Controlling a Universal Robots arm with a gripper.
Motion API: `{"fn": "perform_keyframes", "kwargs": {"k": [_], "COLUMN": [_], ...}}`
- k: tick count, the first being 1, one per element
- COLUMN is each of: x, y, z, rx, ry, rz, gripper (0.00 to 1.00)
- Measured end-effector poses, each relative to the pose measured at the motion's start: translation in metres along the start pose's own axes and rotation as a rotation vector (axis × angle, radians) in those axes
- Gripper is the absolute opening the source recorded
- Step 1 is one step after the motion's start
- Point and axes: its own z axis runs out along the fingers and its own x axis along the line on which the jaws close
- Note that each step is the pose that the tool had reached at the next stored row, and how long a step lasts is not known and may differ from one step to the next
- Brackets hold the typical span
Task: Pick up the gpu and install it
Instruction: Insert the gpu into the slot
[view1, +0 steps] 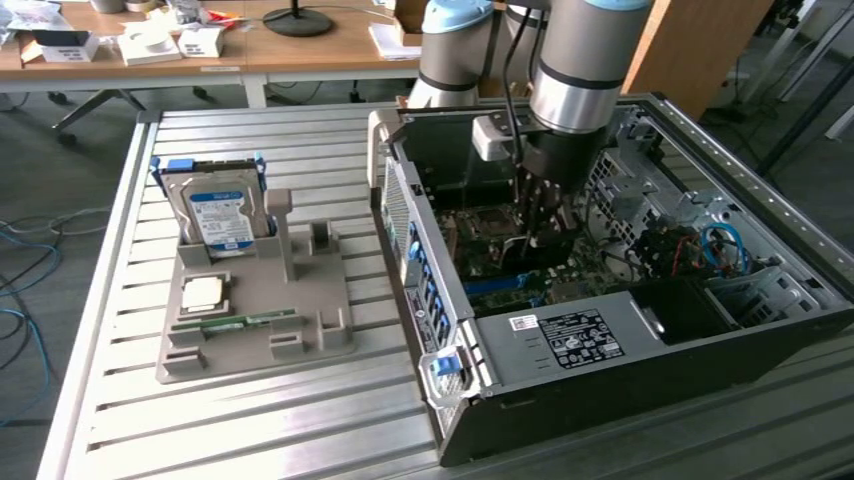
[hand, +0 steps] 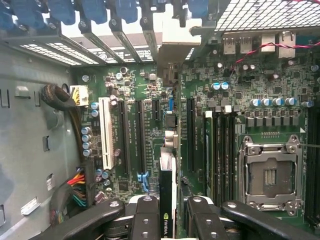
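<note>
Exterior view: the arm (view1: 581, 60) is reaching down into the open computer case (view1: 641, 390), its fingers (view1: 530, 205) hanging over the motherboard (view1: 487, 235). Wrist view: the fingers (hand: 147, 215) are clamping the gpu (hand: 167, 190), which is standing edge-on above the motherboard's slots.

Holder (view1: 314, 325): grey, on the slatted table (view1: 267, 420).
Hard drive (view1: 218, 215): upright at the holder's rear.
CPU (view1: 203, 292): flat, before the drive.
Memory stick (view1: 240, 322): lying near the CPU.
Desk (view1: 294, 55): behind the table.
</note>
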Motion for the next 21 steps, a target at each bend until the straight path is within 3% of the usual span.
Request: {"fn": "perform_keyframes", "kwargs": {"k": [4,8,21], "x": [0.0003,0.0004,0.0007], "y": [0.0003,0.0005,0.0020], "z": [0.0003,0.0004,0.0006], "rx": [0.0006,0.0011,0.0009], "ry": [-0.0029,-0.0130,-0.0145], "rz": [-0.001,-0.001,-0.001], "gripper": [0.26,0.26,0.26]}}
